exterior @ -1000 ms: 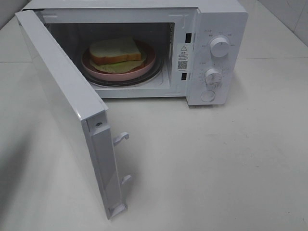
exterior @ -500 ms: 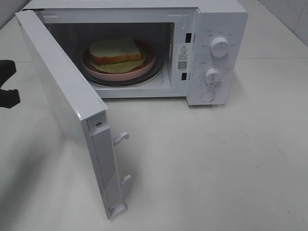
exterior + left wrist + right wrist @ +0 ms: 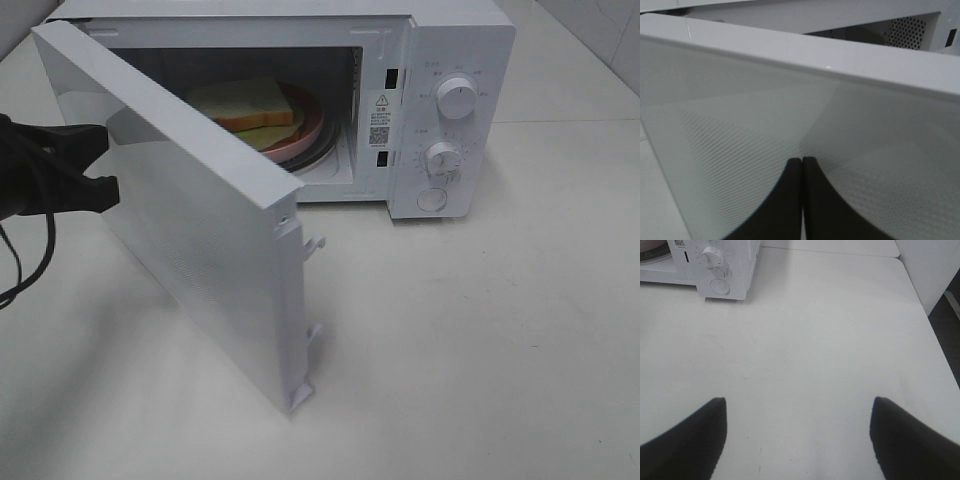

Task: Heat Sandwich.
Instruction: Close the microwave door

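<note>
The sandwich [image 3: 248,102], white bread with a brown crust, lies on a pink plate [image 3: 303,133] inside the white microwave [image 3: 455,40]. The microwave door [image 3: 210,230] stands half swung and hides part of the sandwich and plate. My left gripper [image 3: 100,160] is shut, and its tips press against the door's outer face. The left wrist view shows the closed left gripper [image 3: 802,161] against the dotted door panel [image 3: 790,100]. My right gripper [image 3: 797,407] hangs open over bare table, away from the microwave, holding nothing.
The microwave's control panel carries two knobs [image 3: 457,97] [image 3: 443,158] and a round button [image 3: 432,199]. In the right wrist view the panel [image 3: 715,260] sits far off across the white table [image 3: 815,340]. The table's edge [image 3: 935,350] runs along one side.
My left gripper came in from the left and reached the door. The door has swung from wide open to about half way toward the microwave. The right gripper has not changed.
</note>
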Controlling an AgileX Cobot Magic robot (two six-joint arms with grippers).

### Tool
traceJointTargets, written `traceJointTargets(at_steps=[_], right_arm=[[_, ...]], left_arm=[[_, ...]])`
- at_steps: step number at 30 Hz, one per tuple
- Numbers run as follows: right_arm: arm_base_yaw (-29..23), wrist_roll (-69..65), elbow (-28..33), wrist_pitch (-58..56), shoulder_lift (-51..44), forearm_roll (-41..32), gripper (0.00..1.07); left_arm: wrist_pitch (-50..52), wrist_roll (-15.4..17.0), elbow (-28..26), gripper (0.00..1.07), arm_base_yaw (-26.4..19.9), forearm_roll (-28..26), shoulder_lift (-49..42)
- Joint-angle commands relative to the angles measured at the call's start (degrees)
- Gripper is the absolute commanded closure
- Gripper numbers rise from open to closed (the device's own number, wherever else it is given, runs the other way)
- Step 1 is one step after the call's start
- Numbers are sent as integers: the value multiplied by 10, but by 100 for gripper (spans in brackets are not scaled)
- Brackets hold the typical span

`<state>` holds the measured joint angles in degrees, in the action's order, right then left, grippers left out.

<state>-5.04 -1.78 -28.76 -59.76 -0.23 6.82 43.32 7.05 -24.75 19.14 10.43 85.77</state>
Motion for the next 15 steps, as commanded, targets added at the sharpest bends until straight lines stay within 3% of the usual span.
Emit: traceJointTargets(at_steps=[1,6,9,15], right_arm=[[5,2,-1,3,-15,-1,31],[5,2,-1,3,-15,-1,31],[5,2,-1,3,-15,-1,31],[5,2,-1,3,-15,-1,31]], left_arm=[[1,-3,-15,107,18,-23,7],[1,-23,-44,107,61,-82,35],[-3,-57,-69,107,90,-128,60],[-2,-79,-106,107,124,-163,91]])
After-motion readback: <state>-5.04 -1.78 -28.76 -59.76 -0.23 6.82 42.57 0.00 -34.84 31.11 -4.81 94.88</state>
